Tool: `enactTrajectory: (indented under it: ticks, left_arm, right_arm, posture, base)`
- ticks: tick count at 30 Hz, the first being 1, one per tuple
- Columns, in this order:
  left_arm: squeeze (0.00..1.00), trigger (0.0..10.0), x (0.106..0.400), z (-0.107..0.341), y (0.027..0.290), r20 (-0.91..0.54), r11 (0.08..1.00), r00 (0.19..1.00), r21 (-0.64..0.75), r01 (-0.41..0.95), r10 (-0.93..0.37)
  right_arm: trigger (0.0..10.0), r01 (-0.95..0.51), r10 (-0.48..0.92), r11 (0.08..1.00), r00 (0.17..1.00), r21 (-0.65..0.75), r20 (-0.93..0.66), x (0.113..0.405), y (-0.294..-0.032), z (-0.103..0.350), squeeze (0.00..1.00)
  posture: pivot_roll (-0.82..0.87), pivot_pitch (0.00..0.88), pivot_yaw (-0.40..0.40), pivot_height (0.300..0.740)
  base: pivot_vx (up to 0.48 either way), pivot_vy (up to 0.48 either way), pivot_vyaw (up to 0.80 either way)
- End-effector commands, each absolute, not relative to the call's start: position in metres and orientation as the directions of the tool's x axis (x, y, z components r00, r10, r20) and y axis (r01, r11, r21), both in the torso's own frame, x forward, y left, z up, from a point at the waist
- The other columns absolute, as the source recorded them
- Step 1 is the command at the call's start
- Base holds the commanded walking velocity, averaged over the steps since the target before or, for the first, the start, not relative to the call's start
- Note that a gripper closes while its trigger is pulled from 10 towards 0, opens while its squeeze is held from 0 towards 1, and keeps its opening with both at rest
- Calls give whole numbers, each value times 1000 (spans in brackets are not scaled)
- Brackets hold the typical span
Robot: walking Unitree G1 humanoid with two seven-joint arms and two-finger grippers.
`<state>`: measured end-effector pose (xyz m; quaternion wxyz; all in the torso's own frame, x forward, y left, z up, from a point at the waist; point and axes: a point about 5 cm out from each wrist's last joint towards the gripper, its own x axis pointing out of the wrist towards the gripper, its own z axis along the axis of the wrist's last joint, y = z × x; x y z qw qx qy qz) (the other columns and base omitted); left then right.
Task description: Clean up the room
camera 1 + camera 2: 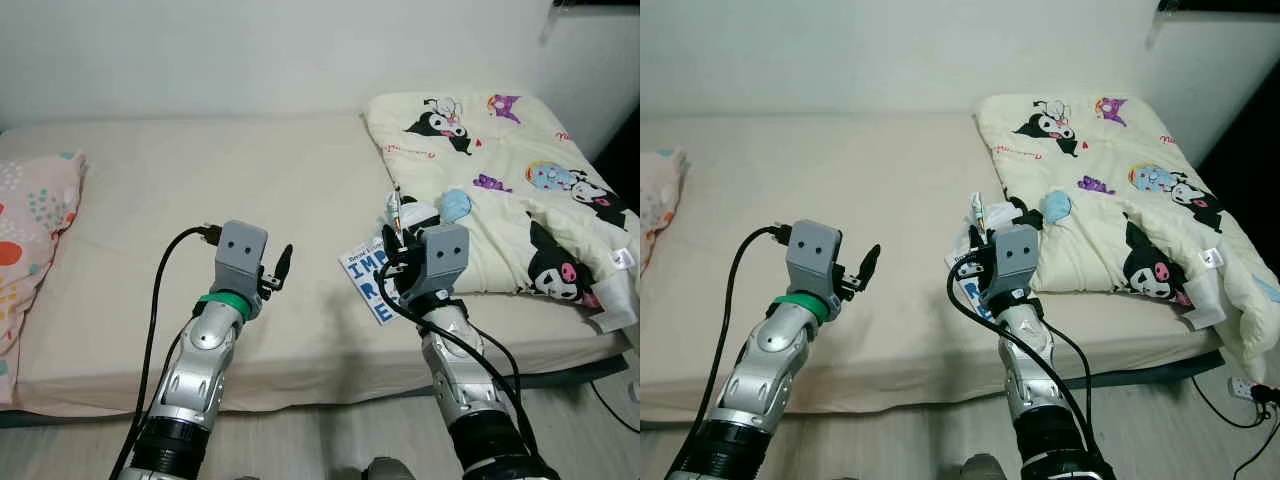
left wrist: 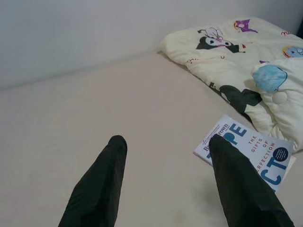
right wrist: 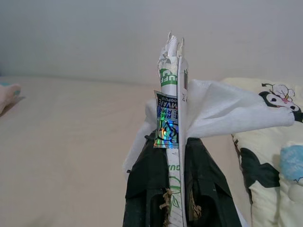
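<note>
Nearest us, our right gripper (image 3: 176,189) is clenched on a crumpled white-and-green paper wrapper (image 3: 173,94) with a white tissue (image 3: 215,111), holding them upright above the beige bed (image 1: 200,200). Beneath it lies a white-and-blue paperback book (image 2: 251,151), just beside the cream cartoon-print quilt (image 1: 500,180). Our left gripper (image 1: 279,270) hovers over the mattress, fingers spread apart and empty.

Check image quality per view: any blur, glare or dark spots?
Head views: sharp, evenly lit, dark strip at the right edge beyond the quilt. Left wrist view: left hand fingers soft-edged up close, book legible. Right wrist view: right hand dark, wrapper sticker glints, background hazy.
</note>
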<state>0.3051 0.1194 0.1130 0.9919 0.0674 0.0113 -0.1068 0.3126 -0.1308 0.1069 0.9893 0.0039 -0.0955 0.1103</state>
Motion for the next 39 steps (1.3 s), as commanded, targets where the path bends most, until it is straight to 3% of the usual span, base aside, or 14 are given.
enactTrajectory:
  ticks: [1,39]
  left_arm:
    - [0,10000,302,109,120,-60,968,977,136,213,-207]
    - [0,10000,304,108,122,-68,969,978,139,204,-196]
  right_arm:
    - [10000,-216,213,976,962,1,173,312,-130,103,0]
    - [10000,-208,205,978,964,0,169,313,-131,102,0]
  posture:
    - [27,0,24,740]
    - [26,0,32,740]
  base:
    - [-289,0,0]
    - [-340,0,0]
